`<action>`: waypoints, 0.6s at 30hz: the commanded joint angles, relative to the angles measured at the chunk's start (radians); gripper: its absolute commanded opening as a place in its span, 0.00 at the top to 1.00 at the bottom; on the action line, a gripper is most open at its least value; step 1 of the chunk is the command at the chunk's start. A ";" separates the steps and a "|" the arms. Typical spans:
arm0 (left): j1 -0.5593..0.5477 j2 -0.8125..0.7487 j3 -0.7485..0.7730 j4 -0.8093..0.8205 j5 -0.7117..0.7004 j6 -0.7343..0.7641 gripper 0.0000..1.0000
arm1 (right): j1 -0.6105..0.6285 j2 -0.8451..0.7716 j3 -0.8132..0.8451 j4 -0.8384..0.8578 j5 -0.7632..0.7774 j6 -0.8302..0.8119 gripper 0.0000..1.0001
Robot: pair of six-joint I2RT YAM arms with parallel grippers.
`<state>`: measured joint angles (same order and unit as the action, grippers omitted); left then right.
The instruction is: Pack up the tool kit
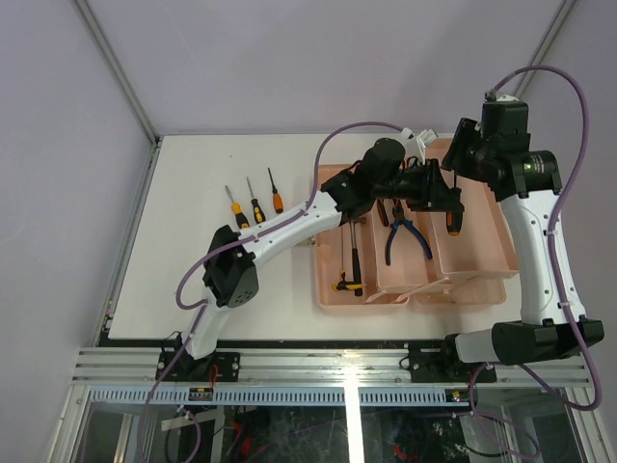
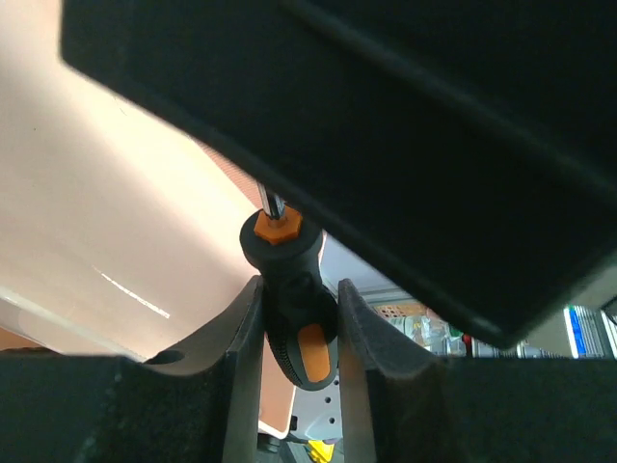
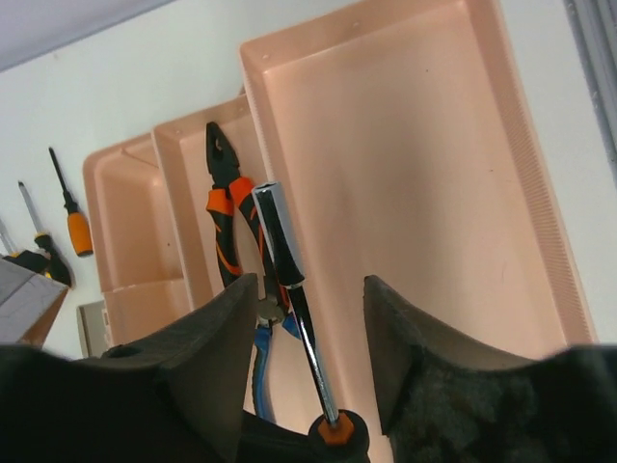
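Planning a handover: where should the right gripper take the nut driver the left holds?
The nut driver's bare shaft, beyond the orange collar; the left gripper covers the handle. The shaft runs lengthwise between the right gripper's open fingers, so close across it sideways.

The white tabletop (image 1: 193,289) carries three screwdrivers (image 1: 254,204) lying side by side at its left and a pink tray (image 1: 325,280) to their right.
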<state>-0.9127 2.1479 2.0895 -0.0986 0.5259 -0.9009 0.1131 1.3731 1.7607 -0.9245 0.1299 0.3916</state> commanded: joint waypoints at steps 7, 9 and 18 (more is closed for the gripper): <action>0.029 -0.070 -0.026 0.074 0.003 0.019 0.97 | 0.000 -0.021 0.011 0.032 -0.020 0.004 1.00; 0.047 -0.076 -0.036 0.075 0.000 0.016 0.78 | 0.000 -0.018 0.020 0.022 -0.011 -0.011 1.00; 0.169 -0.171 -0.160 0.072 -0.005 0.034 0.20 | -0.026 0.027 0.088 -0.001 -0.008 -0.099 1.00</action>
<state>-0.8135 2.0659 1.9903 -0.0864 0.5331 -0.8799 0.1001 1.3861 1.7763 -0.9348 0.1261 0.3428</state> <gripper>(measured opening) 0.776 0.040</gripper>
